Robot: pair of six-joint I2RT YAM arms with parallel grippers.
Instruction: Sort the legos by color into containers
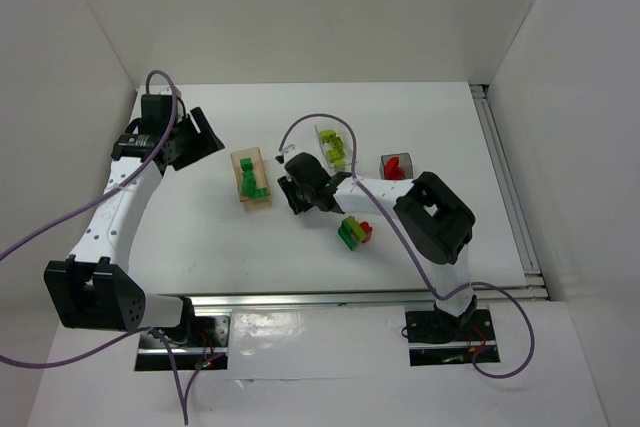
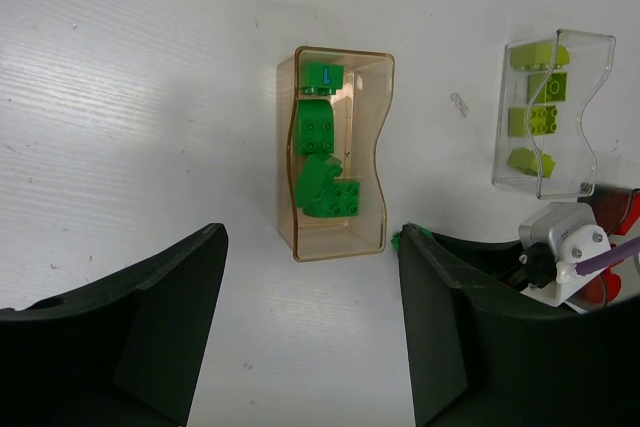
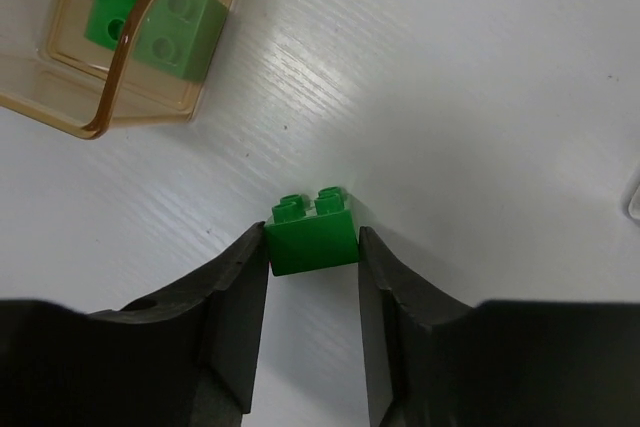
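Note:
My right gripper (image 3: 312, 239) is shut on a dark green lego (image 3: 312, 230) that stands studs-up on the white table, one finger pressed to each side. It sits just right of the peach-orange container (image 1: 251, 179), which holds several dark green legos (image 2: 328, 187). The clear container (image 1: 334, 147) holds lime legos (image 2: 535, 117). A reddish container (image 1: 396, 166) holds a red lego. A small stack of lime, green and red legos (image 1: 354, 232) lies on the table. My left gripper (image 2: 312, 332) hangs open over bare table, left of the peach container.
The right arm's wrist and purple cable (image 2: 570, 247) lie between the peach and clear containers. White walls close in the table on the left, back and right. A metal rail (image 1: 505, 187) runs along the right edge.

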